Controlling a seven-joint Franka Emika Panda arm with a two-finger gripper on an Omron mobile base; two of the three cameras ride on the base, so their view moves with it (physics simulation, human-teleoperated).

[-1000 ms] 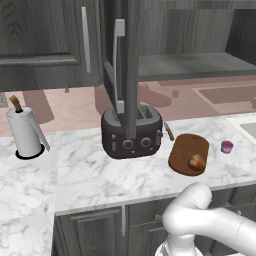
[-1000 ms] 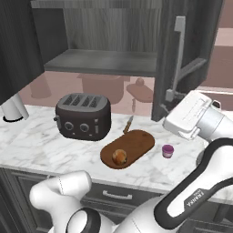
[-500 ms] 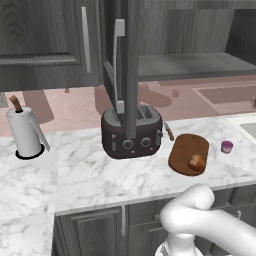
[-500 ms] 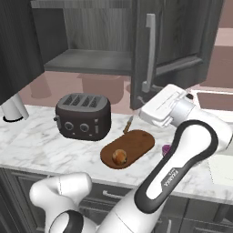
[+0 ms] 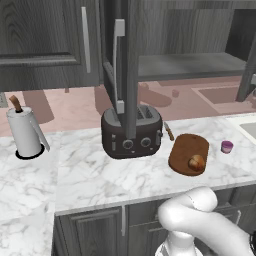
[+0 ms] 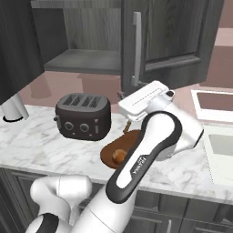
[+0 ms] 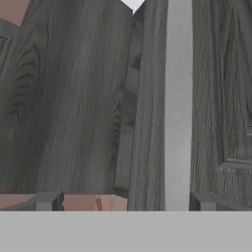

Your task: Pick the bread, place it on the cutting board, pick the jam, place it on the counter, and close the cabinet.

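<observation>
The gripper (image 7: 123,202) is facing the cabinet (image 7: 88,98) door beside its handle (image 7: 177,103), fingers (image 7: 47,201) spread; bread (image 5: 196,162) is sitting on the board (image 5: 186,150).

Dark grey wood-grain cabinet (image 7: 74,108), silver handle (image 7: 177,103)

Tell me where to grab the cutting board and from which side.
Probably the far rim of the cutting board, from above: the bread sits at the opposite end, leaving it free. The board lies flat on the counter.

dark toaster (image 5: 132,132), paper towel roll (image 5: 25,132), sink (image 6: 217,144)
</observation>
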